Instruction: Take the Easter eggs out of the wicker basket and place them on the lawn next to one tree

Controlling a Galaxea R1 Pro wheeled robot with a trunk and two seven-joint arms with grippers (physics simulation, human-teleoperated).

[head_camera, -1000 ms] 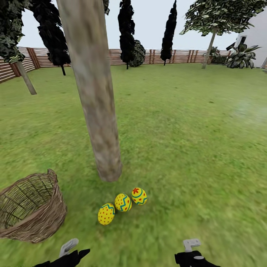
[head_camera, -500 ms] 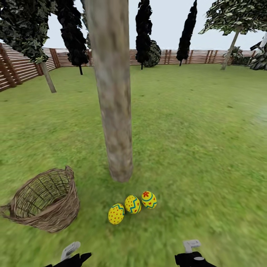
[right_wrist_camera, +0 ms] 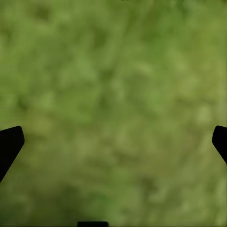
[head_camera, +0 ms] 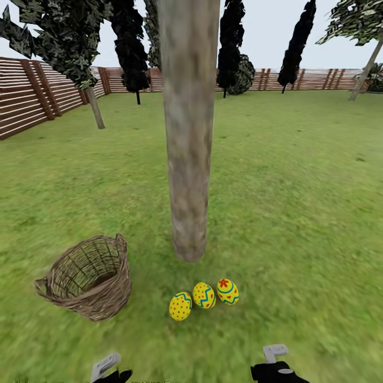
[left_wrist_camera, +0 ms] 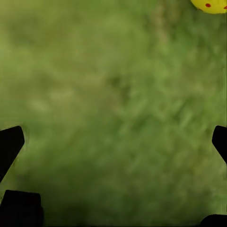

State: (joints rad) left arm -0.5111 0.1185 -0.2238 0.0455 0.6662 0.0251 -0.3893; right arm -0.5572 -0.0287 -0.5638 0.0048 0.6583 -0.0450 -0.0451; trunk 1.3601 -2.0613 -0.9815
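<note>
Three Easter eggs (head_camera: pixel 204 298) rowed on lawn (head_camera: pixel 298 202) at tree (head_camera: pixel 187 159) foot, wicker basket (head_camera: pixel 90 279) emptied alongside; left gripper (left_wrist_camera: pixel 113 142) and right gripper (right_wrist_camera: pixel 113 142) spread, empty-handed, placement apparently complete.

No text, label, brand, number or sign can be read anywhere in these views. The eggs (head_camera: pixel 204 299) carry only painted patterns of dots, zigzag bands and a flower mark, no letters or digits. The basket (head_camera: pixel 90 276), the trunk (head_camera: pixel 187 133) and the fence (head_camera: pixel 32 96) bear no writing.
</note>
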